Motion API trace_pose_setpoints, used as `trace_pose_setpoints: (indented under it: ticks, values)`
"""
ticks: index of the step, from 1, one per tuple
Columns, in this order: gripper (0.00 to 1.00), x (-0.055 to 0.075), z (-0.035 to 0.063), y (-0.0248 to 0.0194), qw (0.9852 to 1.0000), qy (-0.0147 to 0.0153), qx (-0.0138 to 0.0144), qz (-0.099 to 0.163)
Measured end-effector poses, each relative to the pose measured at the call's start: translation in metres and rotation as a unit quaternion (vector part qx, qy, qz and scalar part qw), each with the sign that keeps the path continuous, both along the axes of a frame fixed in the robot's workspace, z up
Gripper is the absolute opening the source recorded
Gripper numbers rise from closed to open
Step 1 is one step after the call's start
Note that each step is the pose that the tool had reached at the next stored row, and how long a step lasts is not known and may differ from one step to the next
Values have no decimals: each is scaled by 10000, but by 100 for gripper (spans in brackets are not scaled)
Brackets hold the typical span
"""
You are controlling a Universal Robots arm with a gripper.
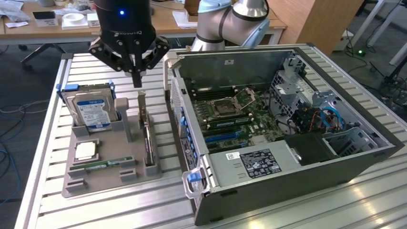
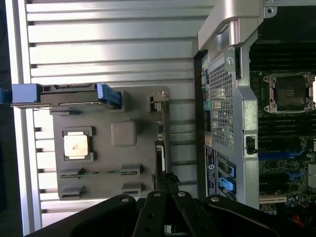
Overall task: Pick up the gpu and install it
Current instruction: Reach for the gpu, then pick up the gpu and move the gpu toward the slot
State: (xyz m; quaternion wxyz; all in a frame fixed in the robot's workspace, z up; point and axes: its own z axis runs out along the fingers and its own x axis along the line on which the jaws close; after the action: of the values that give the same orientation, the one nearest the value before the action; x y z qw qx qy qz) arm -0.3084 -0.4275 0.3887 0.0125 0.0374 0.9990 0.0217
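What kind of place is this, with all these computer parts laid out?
Probably a robotics lab or workshop inside an office. A robot arm reaches over a slatted metal table, an opened desktop computer case sits beside a gray tray of parts such as a hard drive, and wooden desks stand behind.

The gpu [image 1: 148, 143]: a thin, flat card standing upright on its long edge in a slot of the grey holder [image 1: 102, 176], along the holder's edge that faces the computer case [image 1: 286, 171]. It is seen edge-on and looks dark. Its silver end bracket [image 1: 141, 102] rises at the holder's back corner.
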Motion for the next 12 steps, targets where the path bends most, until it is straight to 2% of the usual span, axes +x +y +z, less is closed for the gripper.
trace_pose_setpoints:
  ticks: [4, 7, 12]
  values:
    - [11, -13, -1, -11, 10000, 0, 0, 0]
    - [11, -13, -1, -41, 10000, 0, 0, 0]
    - [11, -13, -1, -44, 10000, 0, 0, 0]
